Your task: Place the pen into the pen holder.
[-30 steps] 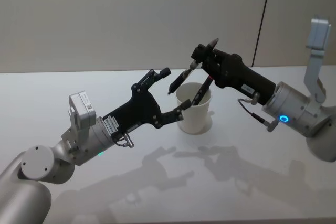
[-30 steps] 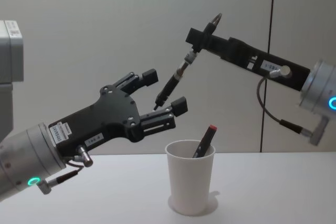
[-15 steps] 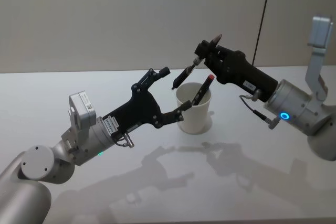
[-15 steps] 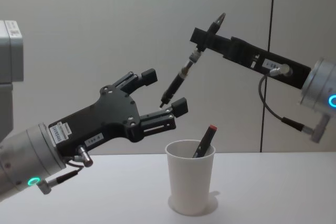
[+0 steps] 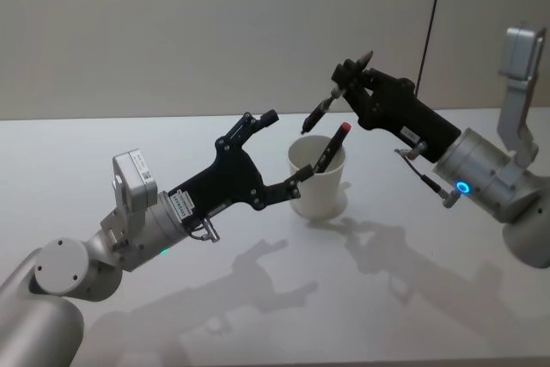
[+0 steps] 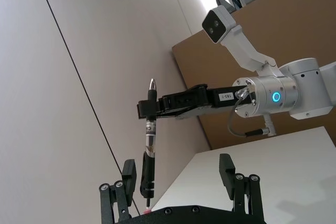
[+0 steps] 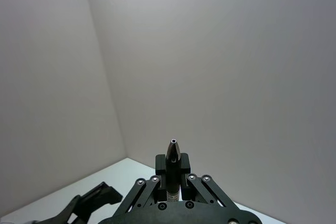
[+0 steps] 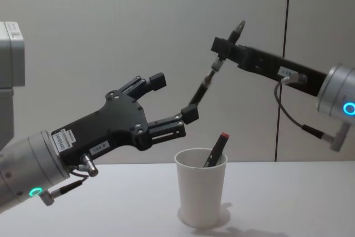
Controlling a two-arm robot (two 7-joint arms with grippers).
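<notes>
The pen (image 8: 206, 84) hangs tilted in the air above the pen holder (image 8: 201, 191), its clicker end down toward 7 o'clock and its writing tip up toward 1 o'clock in the chest view. The right gripper (image 8: 224, 47) is clamped on its upper end, so most of the barrel juts out below the fingers. The white cup stands upright on the table (image 5: 258, 315) and already has a red-capped pen (image 8: 216, 149) leaning against its rim. This looks like the carry-and-align step: the pen is lifted but not yet over the mouth. Next, I judge, the clicker end must come over the opening at about 5 o'clock from where it hangs, swing nearer upright, then go down before release. The left gripper (image 8: 173, 99) hovers at 10 o'clock from the cup, fingers spread wide and holding nothing; in the chest view the pen's clicker end sits just by its lower finger, touching or not I cannot tell
</notes>
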